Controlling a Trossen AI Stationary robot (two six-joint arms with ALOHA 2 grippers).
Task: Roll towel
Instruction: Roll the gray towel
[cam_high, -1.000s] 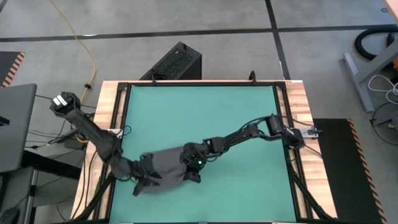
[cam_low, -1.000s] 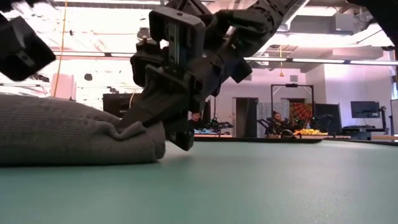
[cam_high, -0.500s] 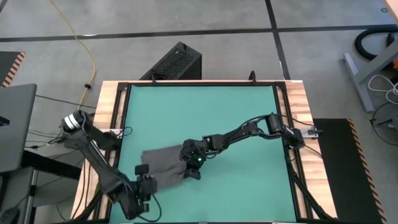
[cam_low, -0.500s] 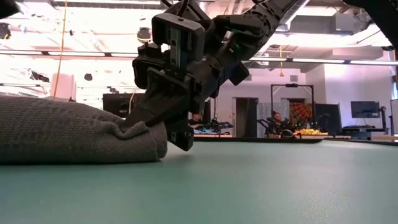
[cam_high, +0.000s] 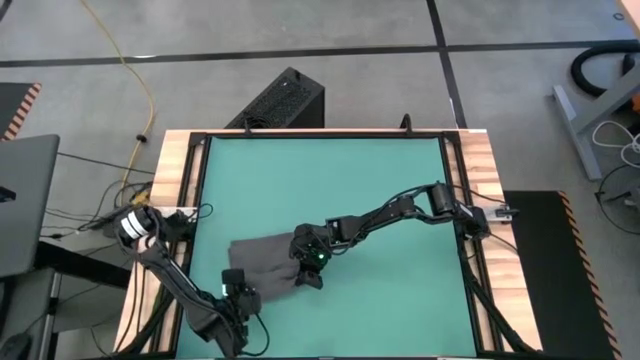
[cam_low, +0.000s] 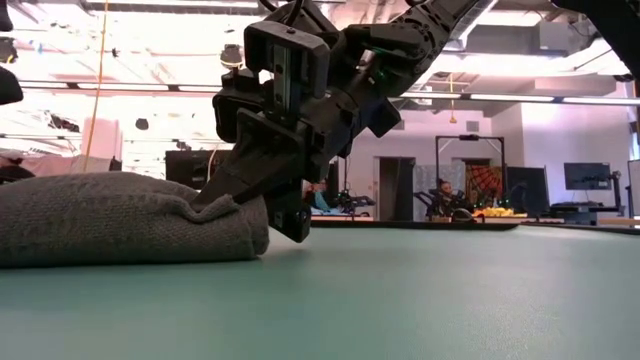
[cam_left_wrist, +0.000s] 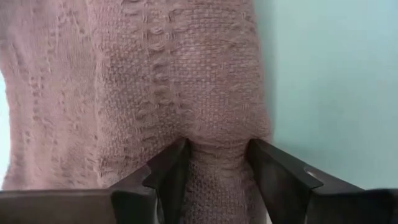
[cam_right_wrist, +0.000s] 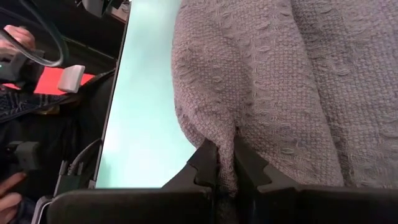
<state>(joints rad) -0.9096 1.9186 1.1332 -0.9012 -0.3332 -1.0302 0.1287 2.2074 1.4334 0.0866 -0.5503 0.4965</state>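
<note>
Left gripper (cam_high: 240, 297) at the towel's left end, fingers apart around a fold. Towel (cam_high: 262, 264) lies left of centre, toward the front, on the green table (cam_high: 330, 180), long axis left-right. Right gripper (cam_high: 306, 272) pinches its right end, hiding that edge.

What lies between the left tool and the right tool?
Only the towel spans between the left tool at its near-left corner and the right tool, which pinches a fold at its right end; the high view shows it.
</note>
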